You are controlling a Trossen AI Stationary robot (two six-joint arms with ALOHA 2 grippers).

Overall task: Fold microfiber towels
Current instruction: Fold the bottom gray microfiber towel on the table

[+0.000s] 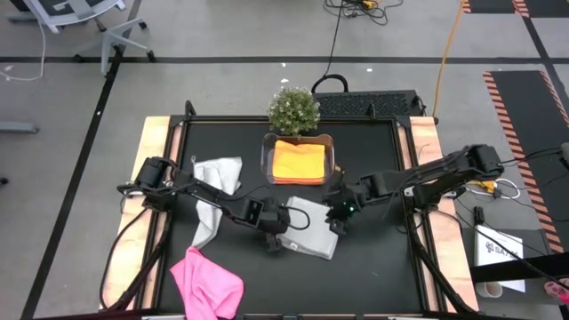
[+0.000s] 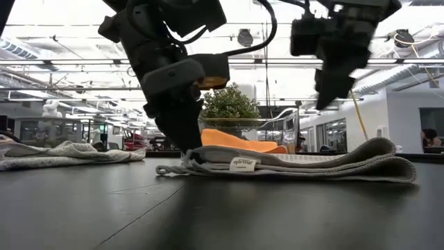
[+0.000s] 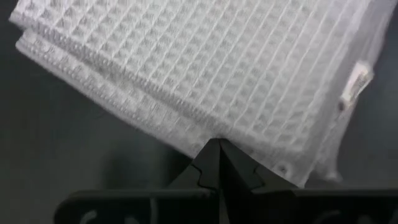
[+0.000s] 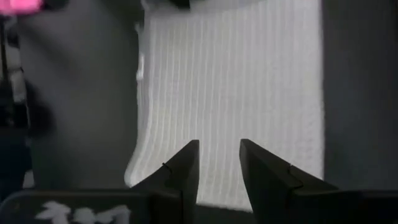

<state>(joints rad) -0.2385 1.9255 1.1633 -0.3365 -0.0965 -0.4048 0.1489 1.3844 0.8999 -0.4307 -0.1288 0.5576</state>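
Towel under work: a light grey towel [image 1: 311, 227] lies doubled over at desk centre, label edge facing the low camera. Left fingers [image 1: 272, 240] are pressed shut at its 9 o'clock edge, tips down on the desk [image 1: 373, 267]; the wrist view shows their closed point against the hem, though whether cloth is pinched between them cannot be confirmed. Judged purpose: pinning that edge so the fold holds. Right fingers [image 1: 338, 216] hang above the towel's 3 o'clock side, parted, holding nothing, apparently placed to take the next corner.

Remaining stock: second grey towel [image 1: 215, 191] lies crumpled at 10 o'clock; pink towel [image 1: 206, 283] lies heaped at 7 o'clock; orange towel [image 1: 298, 161] sits folded in the clear tub [image 1: 266, 156] at 12 o'clock, a small plant [image 1: 294, 109] just beyond. Judgement: one towel finished, one partway, two untouched.
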